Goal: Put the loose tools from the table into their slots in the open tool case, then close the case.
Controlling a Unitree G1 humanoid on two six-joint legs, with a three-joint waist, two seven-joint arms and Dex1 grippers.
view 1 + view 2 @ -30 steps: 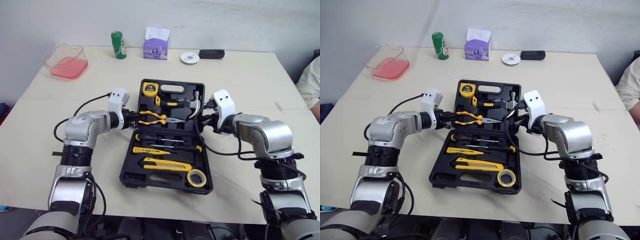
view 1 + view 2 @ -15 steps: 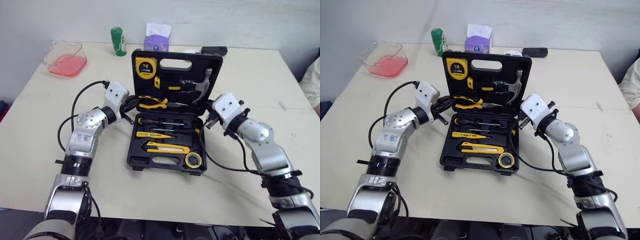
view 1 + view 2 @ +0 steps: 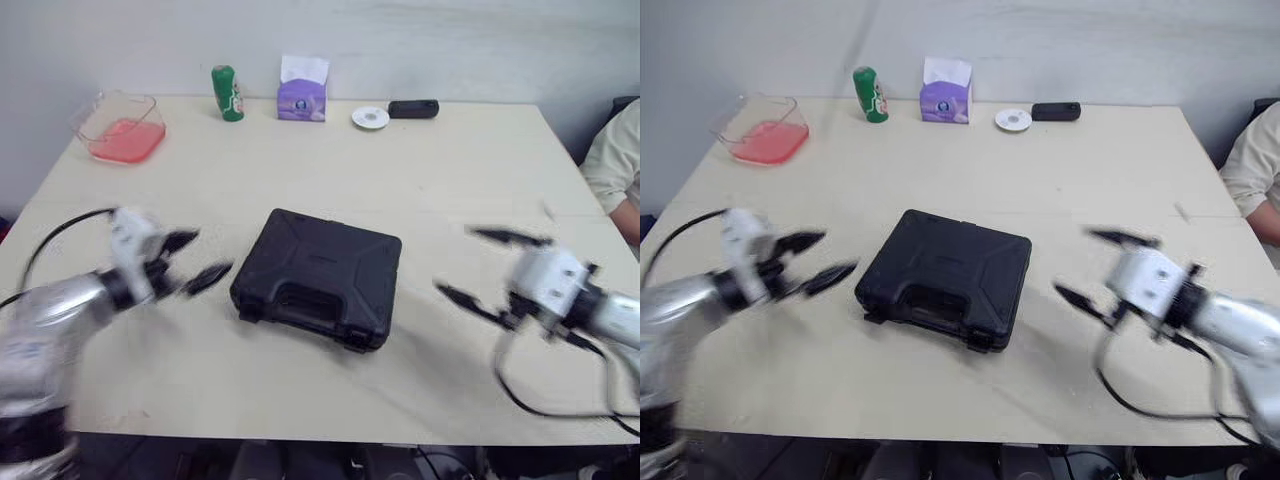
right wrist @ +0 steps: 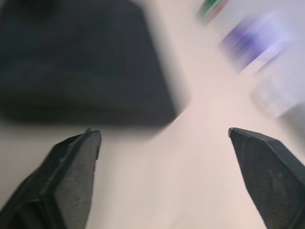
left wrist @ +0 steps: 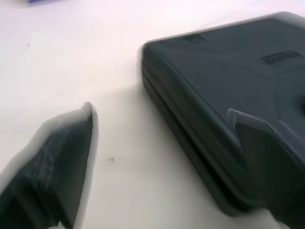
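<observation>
Left eye view: the black plastic tool case [image 3: 318, 275] lies shut on the beige table [image 3: 450, 160]. The left gripper [image 3: 197, 256] and right gripper [image 3: 480, 268] flank it, fingers spread, empty. Closing looks done; the latches may need pressing.

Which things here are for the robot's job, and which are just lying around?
For the job: the closed tool case, with the left gripper and right gripper open on either side of it.
Just lying around: green can, purple tissue box, white disc, black device, clear tub with pink inside.
</observation>
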